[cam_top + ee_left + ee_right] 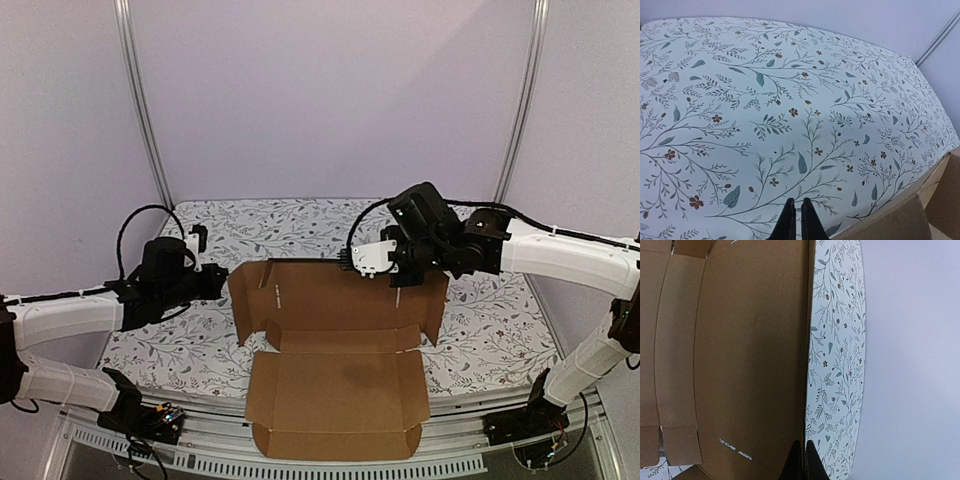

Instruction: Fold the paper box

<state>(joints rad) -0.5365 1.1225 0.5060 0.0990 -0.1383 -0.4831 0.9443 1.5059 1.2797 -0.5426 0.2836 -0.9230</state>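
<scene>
On the flower-printed desk [480,330], between the two arms, the paper box [345,340] sits as a half-raised sheet of brown cardboard; its far end is well onto the cloth and its near end reaches out over the desk's front edge. The largest standing part is the rear panel [340,295], raised off the desk, with a left wing [243,305] and a right wing [435,305] bent forward from it; in front of these the broad front panel [338,385] lies flat, its end lip [335,442] only slightly turned up. On that showing the fold looks early to middling: one wall and its wings are up; the front panel, the lip and the tucking of tabs appear to be left, and there is no closed box shape yet.

The right hand [350,262] is at the top edge of the rear panel; in its wrist view its fingers [797,462] are pressed together right on that edge, clamping the thin cardboard. The left hand [218,284] is just outside the left wing, whether touching it or not the top view does not settle; its fingers [787,224] are all but together, a thin slit between them and nothing in it, over bare cloth with a corner of cardboard off to one side. Smallest of all, short slots [272,292] are cut in the rear panel near the left wing, with nothing tucked into them.
</scene>
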